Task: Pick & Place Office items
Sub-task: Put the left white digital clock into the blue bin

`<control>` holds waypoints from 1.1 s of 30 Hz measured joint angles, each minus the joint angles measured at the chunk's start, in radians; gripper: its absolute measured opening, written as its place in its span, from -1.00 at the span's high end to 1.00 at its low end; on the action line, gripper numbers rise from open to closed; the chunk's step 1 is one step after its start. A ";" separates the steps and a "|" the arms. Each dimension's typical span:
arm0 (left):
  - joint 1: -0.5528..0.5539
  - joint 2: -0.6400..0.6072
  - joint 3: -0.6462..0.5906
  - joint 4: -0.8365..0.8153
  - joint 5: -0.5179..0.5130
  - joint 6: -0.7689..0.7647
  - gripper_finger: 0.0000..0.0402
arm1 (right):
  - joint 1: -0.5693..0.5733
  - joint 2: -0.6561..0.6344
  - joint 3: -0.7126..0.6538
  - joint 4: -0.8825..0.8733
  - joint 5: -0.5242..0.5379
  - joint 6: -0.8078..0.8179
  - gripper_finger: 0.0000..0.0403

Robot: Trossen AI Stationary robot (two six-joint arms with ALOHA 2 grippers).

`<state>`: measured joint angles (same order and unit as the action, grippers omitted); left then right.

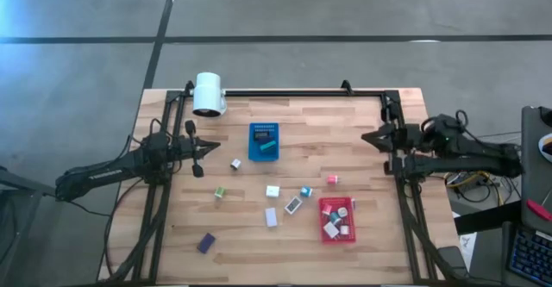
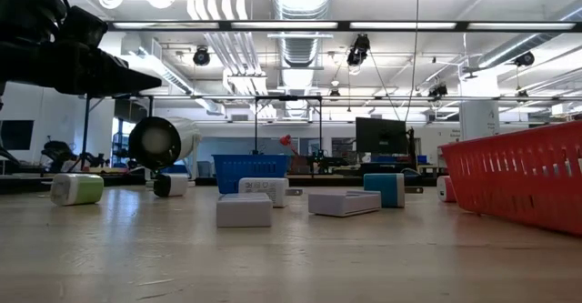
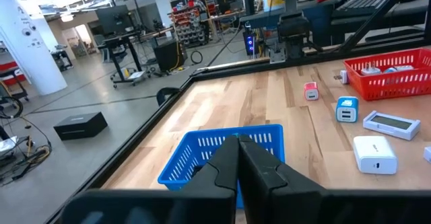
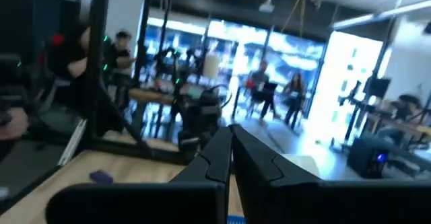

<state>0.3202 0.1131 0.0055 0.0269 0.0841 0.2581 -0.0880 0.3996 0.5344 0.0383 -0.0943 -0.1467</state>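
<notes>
- Your left gripper hung closed and empty over the light wooden table, just left of the blue rectangular mesh tray.
- Your right gripper was pinched closed on nothing at the table's right edge.
- The small office items lay scattered mid-table: white, teal, green, pink and purple blocks.
- Several more sat inside the red rectangular mesh tray, and one black and one teal piece in the blue tray.
</notes>
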 joint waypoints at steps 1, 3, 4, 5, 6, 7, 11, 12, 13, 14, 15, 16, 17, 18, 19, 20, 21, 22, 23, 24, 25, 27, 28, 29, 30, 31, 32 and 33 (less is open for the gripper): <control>0.000 0.000 0.000 0.000 0.000 0.000 0.95 | -0.016 -0.034 -0.044 0.036 -0.005 0.004 0.96; 0.000 0.000 0.000 0.000 0.000 0.000 0.95 | -0.048 -0.095 -0.122 0.080 -0.004 0.020 0.96; 0.000 0.000 0.000 0.000 0.000 0.000 0.95 | -0.063 -0.120 -0.153 0.093 -0.005 0.029 0.96; 0.000 0.000 0.000 0.000 0.000 0.000 0.95 | -0.078 -0.145 -0.180 0.101 -0.005 0.039 0.96; 0.000 0.000 0.000 0.000 0.000 0.000 0.96 | -0.091 -0.169 -0.205 0.107 -0.007 0.053 0.96; 0.000 0.000 0.000 0.000 0.000 0.000 0.96 | -0.104 -0.191 -0.224 0.108 -0.007 0.065 0.96; 0.000 0.000 0.000 0.000 0.000 0.000 0.95 | -0.136 -0.277 -0.287 0.115 -0.004 0.120 0.96; 0.000 0.000 0.000 0.000 0.000 0.000 0.95 | -0.138 -0.298 -0.304 0.115 -0.001 0.128 0.96; 0.000 0.000 0.000 0.000 0.000 0.000 0.94 | -0.138 -0.318 -0.323 0.115 0.009 0.137 0.96; 0.000 0.000 0.000 0.002 0.000 0.000 0.94 | -0.138 -0.337 -0.343 0.115 0.017 0.141 0.96; 0.000 0.000 0.000 0.003 0.000 0.000 0.94 | -0.138 -0.356 -0.363 0.117 0.022 0.141 0.96; 0.000 0.000 0.000 0.003 0.000 0.000 0.94 | -0.138 -0.375 -0.381 0.123 0.025 0.141 0.96; 0.000 0.000 0.000 0.003 0.000 0.000 0.94 | -0.138 -0.392 -0.397 0.133 0.032 0.143 0.96; 0.000 0.000 0.000 0.003 0.000 -0.001 0.94 | -0.138 -0.399 -0.415 0.154 0.040 0.144 0.96; 0.000 0.000 0.000 0.003 0.000 -0.002 0.94 | -0.138 -0.399 -0.431 0.183 0.046 0.145 0.96; 0.000 0.000 0.000 0.003 0.000 -0.002 0.95 | -0.138 -0.399 -0.442 0.204 0.049 0.145 0.96; 0.000 0.000 0.000 0.003 0.000 -0.003 0.95 | -0.138 -0.395 -0.454 0.214 0.049 0.142 0.96; 0.000 0.000 0.000 0.003 0.000 -0.003 0.95 | -0.138 -0.387 -0.464 0.228 0.045 0.141 0.96; 0.000 0.001 0.000 0.003 0.000 -0.003 0.95 | -0.138 -0.382 -0.474 0.240 0.045 0.141 0.96; 0.000 0.000 0.000 0.003 0.000 -0.003 0.95 | -0.138 -0.380 -0.485 0.242 0.048 0.141 0.96; 0.000 0.000 0.000 0.003 0.000 -0.003 0.95 | -0.138 -0.378 -0.494 0.245 0.048 0.138 0.96; 0.000 0.001 0.000 0.003 0.000 0.000 0.95 | -0.138 -0.376 -0.501 0.253 0.047 0.120 0.96; 0.000 0.001 0.000 0.003 0.000 0.000 0.95 | -0.138 -0.378 -0.502 0.253 0.048 0.115 0.96; 0.000 0.001 0.000 0.003 0.000 0.000 0.96 | -0.138 -0.379 -0.502 0.256 0.048 0.113 0.96; 0.000 0.001 0.000 0.003 0.000 0.000 0.96 | -0.138 -0.380 -0.502 0.258 0.047 0.114 0.96; 0.000 0.001 0.000 0.003 0.000 0.000 0.96 | -0.138 -0.379 -0.502 0.258 0.046 0.114 0.96; 0.000 0.001 0.000 0.003 0.000 0.000 0.96 | -0.138 -0.378 -0.502 0.257 0.046 0.114 0.96; 0.000 0.001 0.000 0.003 0.000 0.000 0.96 | -0.138 -0.377 -0.505 0.253 0.045 0.117 0.96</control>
<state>0.3201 0.1139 0.0051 0.0303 0.0841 0.2581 -0.2264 0.0221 0.0292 0.2917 -0.0490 -0.0300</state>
